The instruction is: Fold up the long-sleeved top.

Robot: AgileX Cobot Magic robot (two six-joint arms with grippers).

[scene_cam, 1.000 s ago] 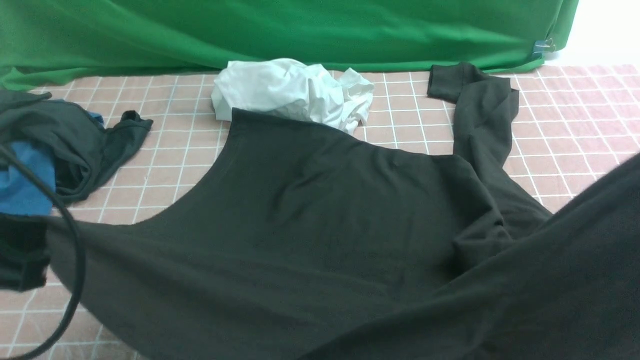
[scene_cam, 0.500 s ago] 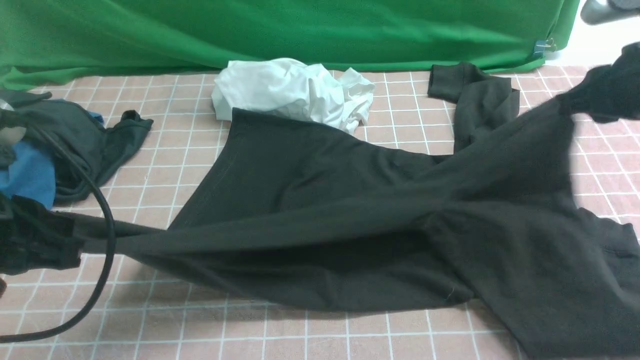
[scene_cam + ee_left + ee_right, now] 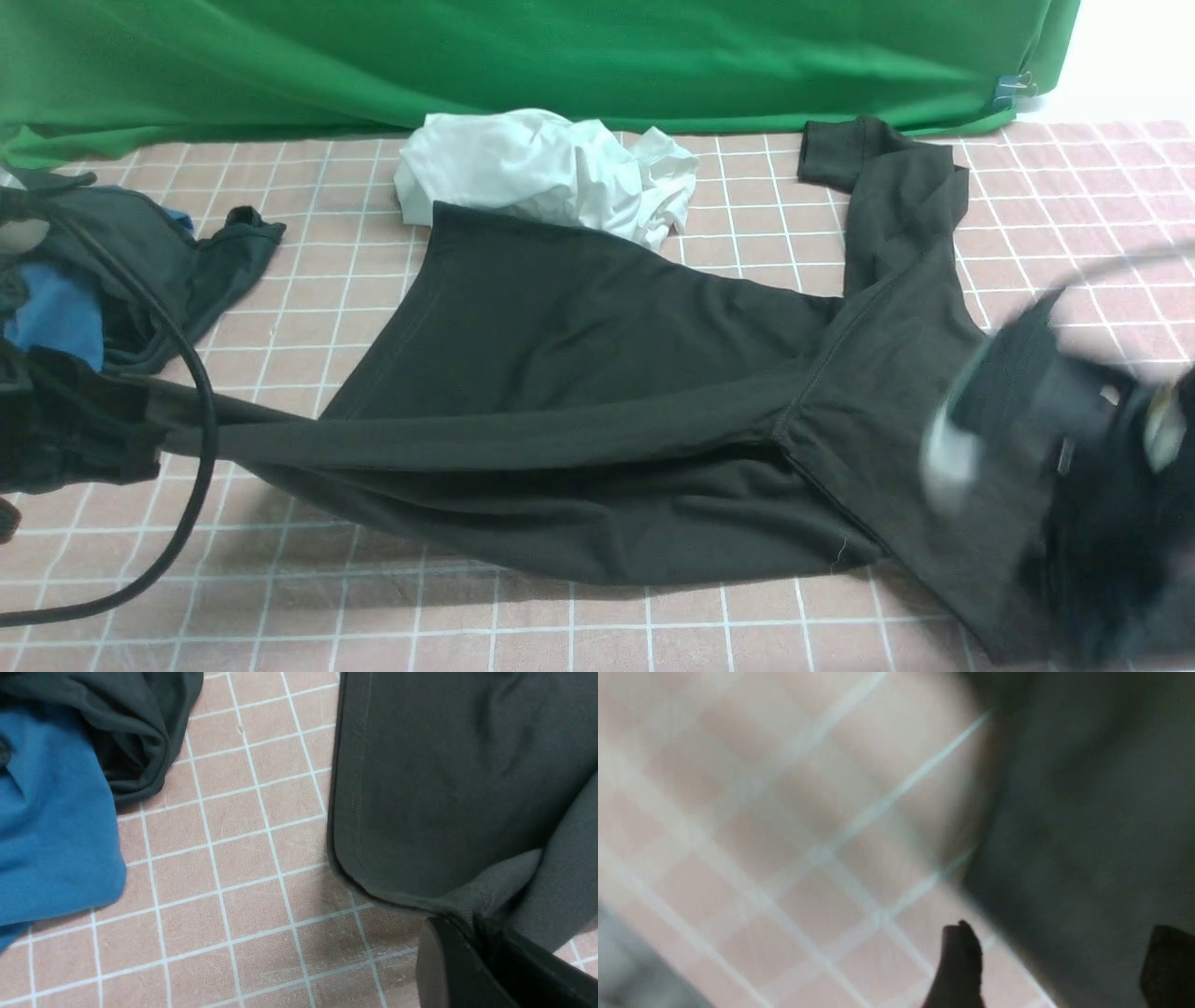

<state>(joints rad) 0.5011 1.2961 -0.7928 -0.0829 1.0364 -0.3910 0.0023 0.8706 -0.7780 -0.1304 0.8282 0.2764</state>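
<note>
Top's place: the top [image 3: 579, 355] lies spread across the middle of the table [image 3: 308, 280], body flat. Its far sleeve [image 3: 896, 196] runs toward the back on the right, and the near side of its body is drawn in a band toward the left.
Left claw: the left claw [image 3: 472, 919] is pressed together, pinching the knit at the end of that band, which hangs slightly off the table.
Right claw: the right claw [image 3: 1064, 970] is spread, with nothing between its fingers. It hovers, blurred, over the right part of the top.
Handling: likely soft, limp and light. It should drape and crease rather than hold a shape, and stretch a little when pulled. It looks grippy rather than slick, and is not fragile.
Where to hold: probably the thicker edges, meaning the stitched hem [image 3: 355, 788], a cuff or a shoulder seam. A pinch in mid-panel would likely gather a single layer and bunch it.
White cloth: a crumpled white cloth [image 3: 551, 173] touches the top's far edge. A fold toward the back could drag it or land on it.
Left pile: a blue shirt [image 3: 56, 317] and a grey-green garment [image 3: 159, 252] sit near the left claw, apart from the hem.
Cable: a black cable [image 3: 191, 448] loops across the stretched hem end on the left and could snag it.
Backdrop: a green curtain [image 3: 560, 56] closes the rear, with the far sleeve's cuff just beside it.
</note>
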